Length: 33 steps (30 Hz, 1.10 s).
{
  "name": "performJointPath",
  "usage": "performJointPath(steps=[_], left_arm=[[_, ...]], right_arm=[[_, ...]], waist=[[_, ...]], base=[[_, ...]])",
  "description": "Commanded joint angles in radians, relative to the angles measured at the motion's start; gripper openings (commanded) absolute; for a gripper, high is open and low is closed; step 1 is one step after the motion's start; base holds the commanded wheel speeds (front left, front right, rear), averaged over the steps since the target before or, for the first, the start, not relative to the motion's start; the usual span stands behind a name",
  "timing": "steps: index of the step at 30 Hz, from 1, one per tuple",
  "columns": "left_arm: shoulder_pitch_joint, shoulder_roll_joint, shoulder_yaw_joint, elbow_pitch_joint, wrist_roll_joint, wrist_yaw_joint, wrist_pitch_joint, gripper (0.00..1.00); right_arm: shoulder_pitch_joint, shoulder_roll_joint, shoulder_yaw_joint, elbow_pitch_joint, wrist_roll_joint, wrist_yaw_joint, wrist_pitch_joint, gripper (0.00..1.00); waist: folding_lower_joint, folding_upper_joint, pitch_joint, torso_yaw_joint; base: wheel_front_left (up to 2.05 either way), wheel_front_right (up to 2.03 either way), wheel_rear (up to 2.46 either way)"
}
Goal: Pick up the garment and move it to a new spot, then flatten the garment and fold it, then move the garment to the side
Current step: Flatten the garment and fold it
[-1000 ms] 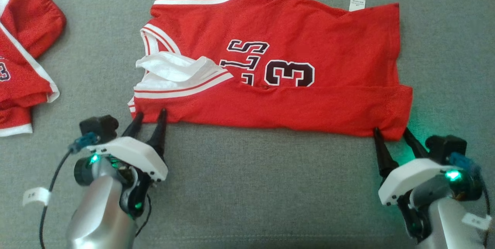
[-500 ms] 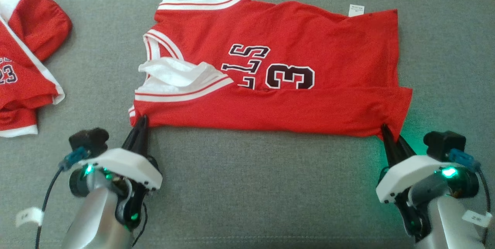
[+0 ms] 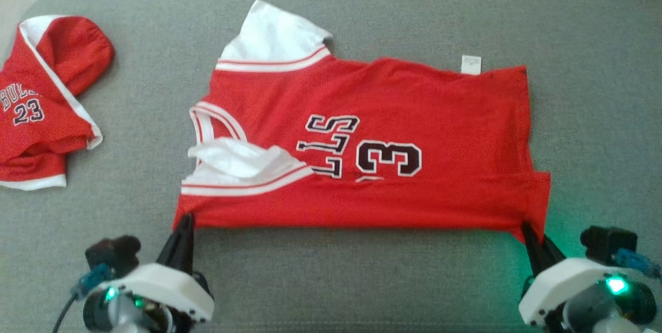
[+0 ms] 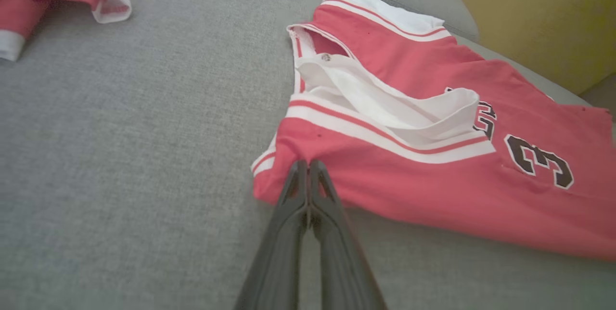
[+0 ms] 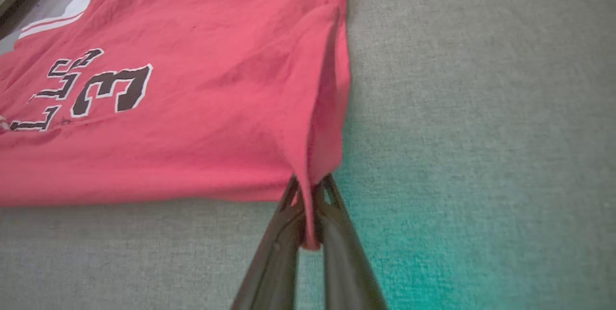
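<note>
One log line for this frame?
step: grasp near edge | left gripper: shut on jersey, collar-end corner | right gripper: shut on jersey, hem-end corner | second jersey: far left on couch

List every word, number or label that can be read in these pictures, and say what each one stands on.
"3", with the letters "LLS" beside it, the rest tucked under a fold: on the red jersey spread in the middle.
"BULL", its end hidden, and "23" below it: on the second red garment at the left.
White tag at the jersey's far edge: print too small to read.
</note>
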Motion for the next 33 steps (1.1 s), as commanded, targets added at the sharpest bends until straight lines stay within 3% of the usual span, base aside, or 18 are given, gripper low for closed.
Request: performJointPath(steps=[1,4,5,6,7,13,20,33], left_arm=[[0.012,0.025,0.032,-0.078,-0.009,0.021,0.022,0.0],[0.044,0.023,0.025,-0.119,-0.01,0.034,0.045,0.0],[0.054,0.022,0.02,-0.132,-0.009,0.039,0.053,0.0],[0.063,0.022,0.014,-0.139,-0.007,0.044,0.066,0.37],[0.069,0.02,0.008,-0.146,-0.006,0.048,0.074,1.0],[0.064,0.03,0.001,-0.189,0.058,0.083,0.009,1.0],[0.018,0.055,-0.005,-0.266,0.16,0.121,-0.102,1.0],[0.006,0.074,-0.029,-0.324,0.214,0.152,-0.104,1.0]], right_arm=[[0.01,-0.019,0.004,-0.05,0.011,0.007,0.009,0.0],[0.026,-0.021,-0.004,-0.065,0.013,0.007,0.018,0.0],[0.032,-0.021,-0.008,-0.072,0.016,0.007,0.02,0.14],[0.036,-0.02,-0.013,-0.078,0.022,0.007,0.019,0.69],[0.037,-0.019,-0.016,-0.089,0.021,0.007,0.009,1.0],[0.027,-0.022,-0.017,-0.17,-0.027,0.007,-0.1,1.0],[-0.01,-0.03,0.055,-0.316,-0.103,0.007,-0.22,1.0],[-0.003,-0.018,0.107,-0.393,-0.1,0.007,-0.208,1.0]], waist=[[0.0,0.0,-0.009,0.002],[0.0,0.0,-0.012,0.004],[0.0,0.0,-0.013,0.006],[0.0,0.0,-0.013,0.006],[0.0,0.0,-0.014,0.005],[0.0,0.0,-0.025,-0.008],[0.0,0.0,-0.048,-0.022],[0.0,0.0,-0.072,-0.017]], base=[[0.0,0.0,0.0],[0.0,0.0,0.0],[0.0,0.0,0.0],[0.0,0.0,0.0],[0.0,0.0,0.0],[0.0,0.0,0.0],[0.0,0.0,0.0],[0.0,0.0,0.0]])
